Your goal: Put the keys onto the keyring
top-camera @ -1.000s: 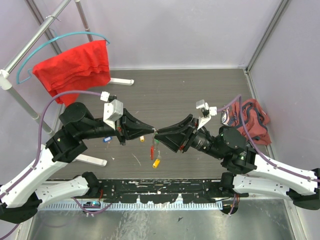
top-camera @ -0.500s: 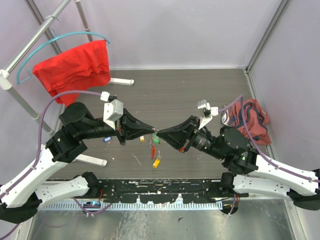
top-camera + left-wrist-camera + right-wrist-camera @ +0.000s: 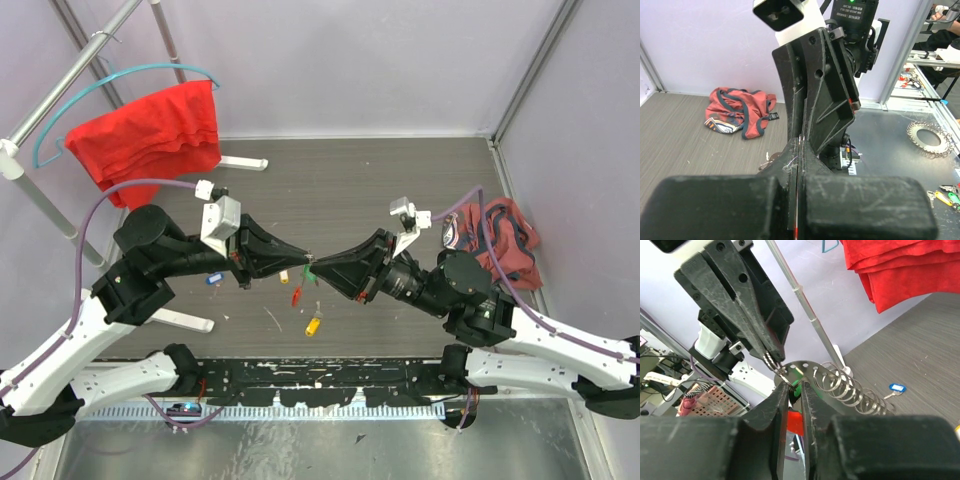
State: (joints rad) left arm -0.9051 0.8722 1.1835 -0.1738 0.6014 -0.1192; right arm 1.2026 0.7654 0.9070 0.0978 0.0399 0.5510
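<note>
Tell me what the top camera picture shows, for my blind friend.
Above a dark table, the left tool and right tool meet tip to tip, the left pinching the keyring, the right a green key. A yellow key lies on the table nearby.
</note>
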